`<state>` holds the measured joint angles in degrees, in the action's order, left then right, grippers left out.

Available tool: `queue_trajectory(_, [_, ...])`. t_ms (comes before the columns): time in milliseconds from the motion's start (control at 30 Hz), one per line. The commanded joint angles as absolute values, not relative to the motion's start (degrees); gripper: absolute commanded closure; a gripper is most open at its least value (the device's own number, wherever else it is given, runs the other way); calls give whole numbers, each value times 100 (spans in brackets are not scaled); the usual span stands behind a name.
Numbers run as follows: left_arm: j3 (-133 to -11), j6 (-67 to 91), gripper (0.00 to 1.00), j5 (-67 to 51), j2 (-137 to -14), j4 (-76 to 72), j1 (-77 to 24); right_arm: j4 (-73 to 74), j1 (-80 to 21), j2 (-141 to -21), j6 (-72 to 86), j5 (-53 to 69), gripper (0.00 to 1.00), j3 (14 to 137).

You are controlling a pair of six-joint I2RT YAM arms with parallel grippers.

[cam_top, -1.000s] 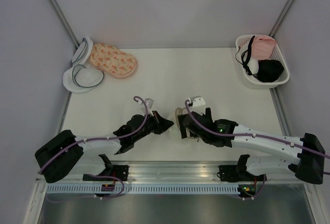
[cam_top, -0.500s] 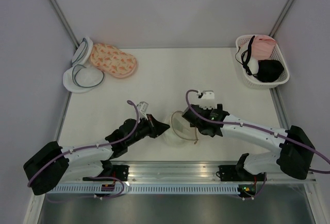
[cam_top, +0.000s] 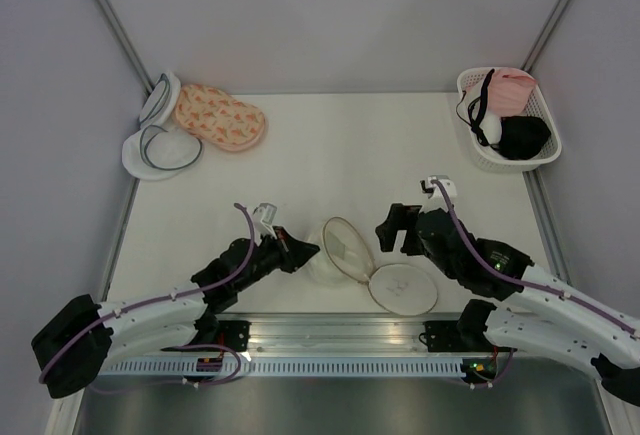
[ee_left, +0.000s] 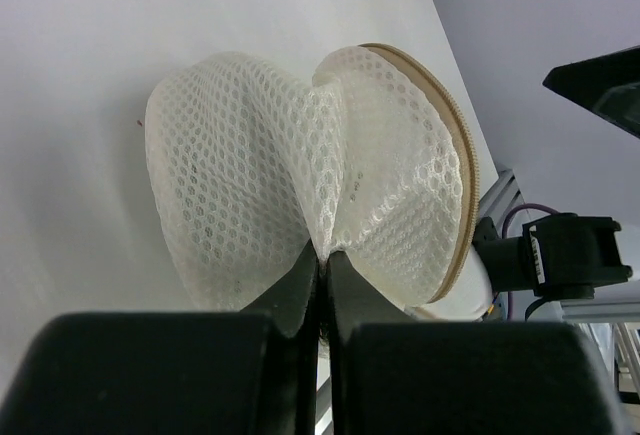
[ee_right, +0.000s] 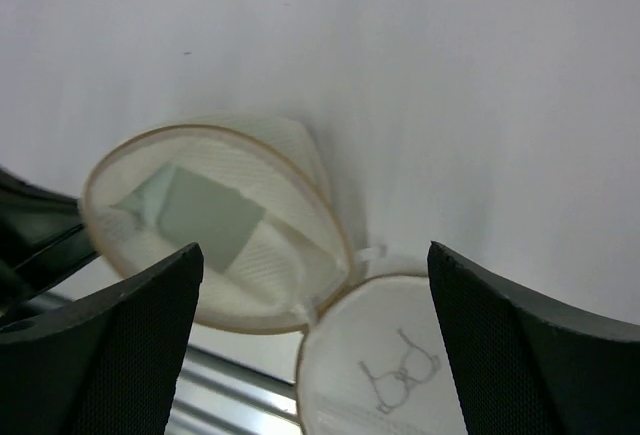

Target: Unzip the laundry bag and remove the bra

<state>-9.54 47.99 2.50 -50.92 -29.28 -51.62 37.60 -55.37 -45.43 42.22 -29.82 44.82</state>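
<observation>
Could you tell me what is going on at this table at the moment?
The left fingers are shut on the white mesh of the laundry bag, near the front edge of the table. The bag is already unzipped and open like a clamshell, with one half lying flat. The right fingers are wide open beside it, holding nothing. A pale greenish shape shows inside the raised half, too unclear to name.

The top view looks down from above and behind the near edge, covering the whole desk (cam_top: 350, 145). The left wrist view sits low, close against the laundry bag (ee_left: 250, 175). The right wrist view looks down from higher. All three share that bag.
</observation>
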Motion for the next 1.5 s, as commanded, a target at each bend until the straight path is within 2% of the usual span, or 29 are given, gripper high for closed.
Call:
queue_trajectory(0, [-853, 4500, 98, 97, -4966, -3348, -5186, 2393, -5555, -4351, 3797, -1523, 4, 4263])
queue_trajectory(133, [-765, 4482, 98, 9, -4861, -3638, -5185, 1645, -5555, -4728, 4138, -854, 12, 3816])
queue_trajectory(267, [-633, 4561, 98, -368, -4694, -3919, -5185, 705, -5590, -5009, 4447, -642, 15, 3271])
queue_trajectory(400, [-440, 4719, 98, -527, -4500, -4183, -5186, -278, -5607, -5106, 4675, -440, 24, 2875])
queue_trajectory(733, [-325, 5010, 98, -747, -4474, -4614, -5185, -1546, -5686, -5466, 5150, -220, 33, 2400])
queue_trajectory(900, [-369, 5089, 98, -773, -4456, -4658, -5177, -2090, -5748, -5967, 5265, -141, 41, 2320])
queue_trajectory(1333, [-281, 5317, 98, -747, -4693, -5141, -5186, -4103, -6047, -7496, 5616, 685, 41, 2320])
queue_trajectory(1433, [-264, 5361, 98, -747, -4702, -5238, -5185, -4683, -6056, -7962, 5791, 896, 48, 2312])
queue_trajectory(1467, [-246, 5379, 98, -756, -4693, -5273, -5186, -4876, -6056, -8172, 5853, 966, 59, 2294])
